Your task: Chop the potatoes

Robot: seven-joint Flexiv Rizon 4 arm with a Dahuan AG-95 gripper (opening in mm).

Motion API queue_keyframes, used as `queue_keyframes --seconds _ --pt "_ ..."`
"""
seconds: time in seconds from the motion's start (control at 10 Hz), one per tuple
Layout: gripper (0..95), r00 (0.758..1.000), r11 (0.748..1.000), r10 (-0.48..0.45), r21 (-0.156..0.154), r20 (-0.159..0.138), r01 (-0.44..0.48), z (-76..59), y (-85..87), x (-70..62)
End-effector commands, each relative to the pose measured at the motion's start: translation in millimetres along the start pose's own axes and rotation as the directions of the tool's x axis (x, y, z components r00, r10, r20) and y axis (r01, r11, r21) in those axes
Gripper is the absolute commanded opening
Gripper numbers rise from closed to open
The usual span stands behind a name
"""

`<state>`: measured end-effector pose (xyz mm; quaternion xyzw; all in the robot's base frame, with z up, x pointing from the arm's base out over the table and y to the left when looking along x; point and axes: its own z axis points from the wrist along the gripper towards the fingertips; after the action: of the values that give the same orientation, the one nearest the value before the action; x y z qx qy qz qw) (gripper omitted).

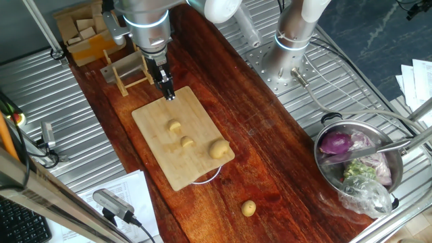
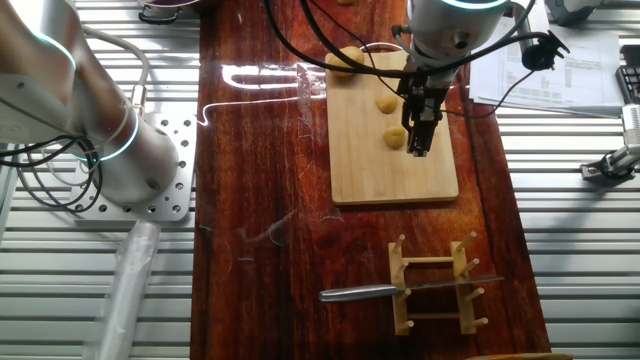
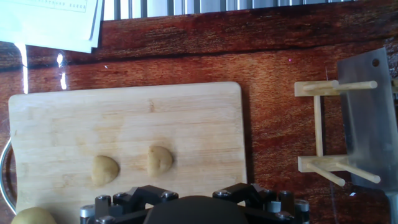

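Dark red wood is what you see across the bench [image 1: 263, 135] in one fixed view, with a pale bamboo cutting board [image 1: 155, 118] lying on it. On that board sit three potatoes: two small ones [image 1: 175, 125] and [image 1: 187, 142], and a larger potato [image 1: 218, 148] near the board's corner. A fourth potato [image 1: 248, 208] lies off the board on the bare bench. The pincer [image 1: 169, 94] hangs over the far edge of the board, its fingers close together and holding nothing that you can make out. Behind it stands a wooden rack [image 1: 128, 71]. To your right a steel pot [image 1: 334, 177] holds a purple onion [image 1: 335, 144] and some plastic wrap.

In the other fixed view you look from the opposite side. The pincer [image 2: 419, 150] points down at the board [image 2: 390, 175], just beside one small potato [image 2: 395, 136]; the second [image 2: 386, 102] sits beyond it, and the large one [image 2: 346, 60] lies at the far corner. A knife [image 2: 400, 290] rests across the rack [image 2: 435, 285], well apart from the board.

In the hand view the two small potatoes [image 3: 105, 170] and [image 3: 160, 160] lie side by side on the board [image 3: 124, 118], the large one [image 3: 34, 216] cut by the lower edge. The fingertips show at the lower edge here. The cleaver blade [image 3: 367, 118] lies on the rack [image 3: 323, 134].
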<state>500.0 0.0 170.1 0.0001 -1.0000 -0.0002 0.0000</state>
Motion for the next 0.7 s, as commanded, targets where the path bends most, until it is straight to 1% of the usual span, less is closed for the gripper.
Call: queue_keyframes --seconds 0.1,0.2,0.5,0.7 --pt "0.0 0.998 0.998 -0.064 -0.016 0.008 0.064 0.0 0.0 0.0" --pt "0.0 0.998 0.998 -0.058 -0.005 0.001 0.058 -0.5 0.2 0.2" --pt "0.0 0.999 0.999 -0.053 -0.010 0.002 0.053 -0.5 0.2 0.2" --pt "0.0 0.998 0.998 -0.069 -0.012 0.005 0.070 -0.3 0.1 0.6"
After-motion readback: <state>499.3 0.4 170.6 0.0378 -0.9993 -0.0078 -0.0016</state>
